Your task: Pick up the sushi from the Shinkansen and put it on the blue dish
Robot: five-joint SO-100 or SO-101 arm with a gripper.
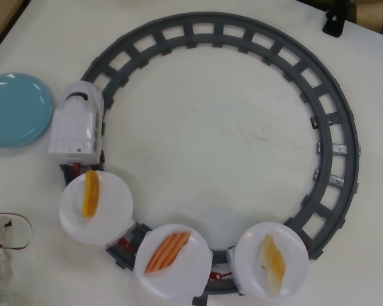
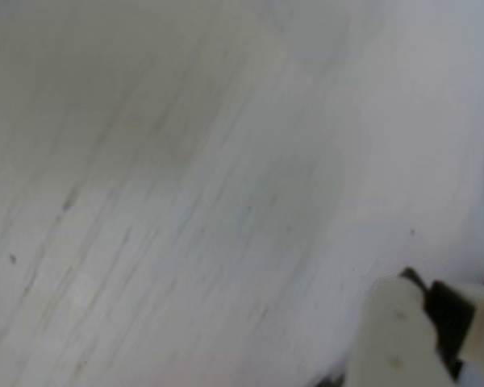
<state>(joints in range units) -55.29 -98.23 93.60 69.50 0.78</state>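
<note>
Gripper (image 2: pixel 436 322) over bare table (image 2: pixel 185 201); sushi (image 1: pixel 168 251) on middle plate (image 1: pixel 191 280).

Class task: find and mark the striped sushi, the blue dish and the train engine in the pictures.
striped sushi (image 1: pixel 168 251), overhead view, middle of the piece
blue dish (image 1: pixel 14 109), overhead view, dish centre
train engine (image 1: pixel 77 124), overhead view, white roof

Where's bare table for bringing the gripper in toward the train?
Widest bare patch: inside the grey ring track. Another lies between the glossy blue dish and the bottom-left corner. Crowded along the left and bottom arc, where the white train engine and three round white plates sit nearly touching.
</note>
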